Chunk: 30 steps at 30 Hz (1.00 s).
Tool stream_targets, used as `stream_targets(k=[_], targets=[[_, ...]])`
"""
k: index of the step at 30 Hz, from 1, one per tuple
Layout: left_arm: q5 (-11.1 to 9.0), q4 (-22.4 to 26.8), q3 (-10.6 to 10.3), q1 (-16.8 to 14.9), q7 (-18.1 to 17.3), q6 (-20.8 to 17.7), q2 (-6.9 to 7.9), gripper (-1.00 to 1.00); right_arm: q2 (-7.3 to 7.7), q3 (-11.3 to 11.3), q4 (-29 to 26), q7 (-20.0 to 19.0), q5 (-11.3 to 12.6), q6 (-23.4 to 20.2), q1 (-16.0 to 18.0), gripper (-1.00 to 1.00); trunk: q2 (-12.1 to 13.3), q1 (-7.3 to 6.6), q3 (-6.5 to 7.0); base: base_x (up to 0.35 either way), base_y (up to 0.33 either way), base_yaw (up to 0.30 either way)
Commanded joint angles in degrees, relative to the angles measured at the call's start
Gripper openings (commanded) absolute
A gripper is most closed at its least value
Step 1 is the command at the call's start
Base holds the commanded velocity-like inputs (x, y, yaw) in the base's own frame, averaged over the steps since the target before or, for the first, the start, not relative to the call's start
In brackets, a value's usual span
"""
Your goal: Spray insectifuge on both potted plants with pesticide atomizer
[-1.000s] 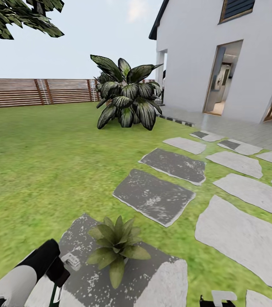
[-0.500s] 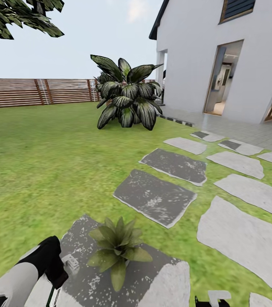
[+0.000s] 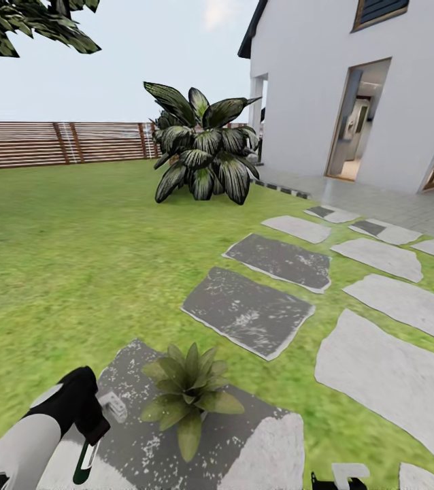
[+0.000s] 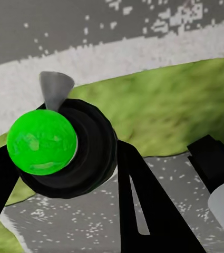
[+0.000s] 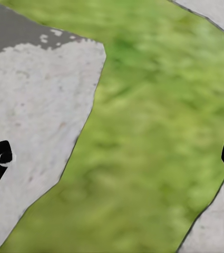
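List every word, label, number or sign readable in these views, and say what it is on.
None can be read. The pesticide atomizer in the left gripper bears no lettering. The house wall, fence and stepping slabs carry no signs.

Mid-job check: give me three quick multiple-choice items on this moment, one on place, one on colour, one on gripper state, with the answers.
1. The potted plant stands on:
A. a grey stepping slab
B. bare lawn
C. the house terrace

2. The fence is:
A. white
B. brown
C. green

3. The left gripper is:
A. open and empty
B. shut on the pesticide atomizer
C. shut on a leaf

Answers:
1 A, the slab lies under the leaves.
2 B, brown horizontal slats.
3 B, the fingers flank the bottle in the left wrist view.
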<state>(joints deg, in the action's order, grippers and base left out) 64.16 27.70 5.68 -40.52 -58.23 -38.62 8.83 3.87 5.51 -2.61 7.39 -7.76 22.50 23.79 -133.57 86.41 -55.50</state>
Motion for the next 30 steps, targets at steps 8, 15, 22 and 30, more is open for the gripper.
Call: stream_targets(k=[8, 15, 22, 30], targets=[[0.4, 0.1, 0.3, 0.1, -0.4, -0.4, 0.05, -1.0, -0.01, 0.5, 0.1, 0.2, -0.6, 0.2, 0.1, 1.0, -2.8, 1.53, -1.9, 0.0, 0.0, 0.0], [0.3, 0.2, 0.4, -0.2, -0.5, -0.4, -0.12, -1.0, -0.01, 0.5, 0.1, 0.2, -0.6, 0.2, 0.0, 1.0, -2.8, 1.53, -1.93, 0.0, 0.0, 0.0], [0.4, 2.1, -0.5, -5.5, -1.4, -5.5, -2.33, -1.0, 0.08, 0.5, 0.0, 0.2, -0.6, 0.2, 0.0, 1.0, -2.8, 1.53, -1.94, 0.0, 0.0, 0.0], [0.4, 2.6, -8.7, -6.5, -8.4, -6.3, -2.96, -1.0, 0.08, 0.5, 0.0, 0.2, -0.6, 0.3, 0.1, 1.0, -2.8, 1.53, -1.94, 0.0, 0.0, 0.0]])
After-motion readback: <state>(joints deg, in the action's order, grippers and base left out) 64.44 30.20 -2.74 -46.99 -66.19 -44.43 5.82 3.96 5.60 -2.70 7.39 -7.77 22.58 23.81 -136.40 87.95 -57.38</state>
